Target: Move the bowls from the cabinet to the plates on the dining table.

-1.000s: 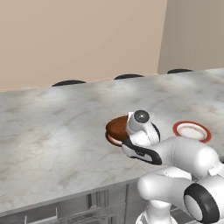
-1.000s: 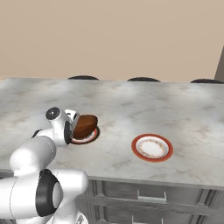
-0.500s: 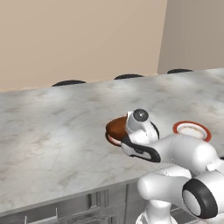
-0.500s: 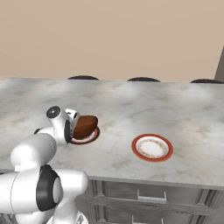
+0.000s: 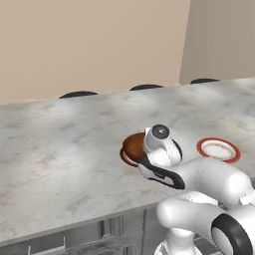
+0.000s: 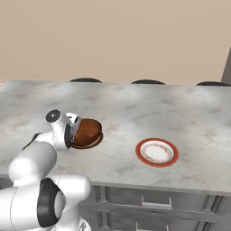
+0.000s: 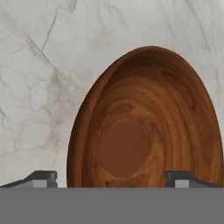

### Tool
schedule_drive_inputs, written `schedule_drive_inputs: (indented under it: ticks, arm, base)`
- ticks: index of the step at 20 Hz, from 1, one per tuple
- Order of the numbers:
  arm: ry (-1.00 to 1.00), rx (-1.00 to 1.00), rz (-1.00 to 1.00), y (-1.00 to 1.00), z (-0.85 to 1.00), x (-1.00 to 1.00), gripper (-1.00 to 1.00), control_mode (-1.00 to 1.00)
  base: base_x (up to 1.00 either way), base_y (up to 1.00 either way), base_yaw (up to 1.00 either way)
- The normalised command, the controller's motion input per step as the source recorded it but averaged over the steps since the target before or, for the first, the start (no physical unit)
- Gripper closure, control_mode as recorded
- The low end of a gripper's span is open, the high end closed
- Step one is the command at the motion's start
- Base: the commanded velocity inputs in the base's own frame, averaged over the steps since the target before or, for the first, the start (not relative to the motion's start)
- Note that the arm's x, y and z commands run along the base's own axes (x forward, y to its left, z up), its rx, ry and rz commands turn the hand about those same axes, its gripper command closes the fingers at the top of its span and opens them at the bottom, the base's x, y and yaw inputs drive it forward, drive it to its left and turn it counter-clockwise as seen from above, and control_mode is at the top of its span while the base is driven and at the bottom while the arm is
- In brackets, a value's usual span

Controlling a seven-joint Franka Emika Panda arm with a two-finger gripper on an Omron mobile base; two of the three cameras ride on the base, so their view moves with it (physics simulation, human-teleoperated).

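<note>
Two round plates sit on the grey-white marbled stone worktop (image 6: 135, 113). One carries the deep, glossy, reddish-brown wooden bowl (image 6: 88, 132); just a thin sliver of that plate (image 5: 126, 156) peeks out at the bowl's base in the left base view, the rest being covered. The other plate (image 6: 157, 152) lies well apart to the side, flat, with a red-orange rim, a pale ring and a patterned centre, nothing on it.

The hand view looks straight into the bowl, whose inside shows swirling wood grain around a smooth round bottom; its near edge is cut off at the bottom of that view. The end effector (image 7: 111, 178) has its two dark fingertips (image 7: 43, 179) spread wide, one just outside the bowl's rim and the other over its inner side, with no visible squeeze on the wood: it stands open. In both base views the white wrist covers the near side of the bowl, so the fingers themselves cannot be made out there.

Along the worktop's far edge, three dark rounded shapes (image 6: 85, 80) are barely visible, too cut off to identify. Below the near edge run grey wood-grain drawer fronts (image 6: 149, 200).
</note>
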Motion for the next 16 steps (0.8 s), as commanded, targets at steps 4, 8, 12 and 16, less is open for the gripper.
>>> schedule_drive_inputs:
  ticks: [4,8,12,16]
  arm:
    - [-0.01,0.0,0.01,-0.05,0.03,-0.19,-1.0,-1.0]
    - [-0.04,0.01,0.03,-0.13,0.31,-0.3,-1.0,-1.0]
    - [-0.03,0.0,0.05,-0.14,0.34,-0.39,-1.0,-1.0]
    - [-0.01,0.0,0.04,-0.15,0.24,-0.64,-1.0,-1.0]
  base:
    - [0.0,0.0,0.0]
    - [0.0,0.0,0.0]
    - [0.0,0.0,0.0]
    - [0.0,0.0,0.0]
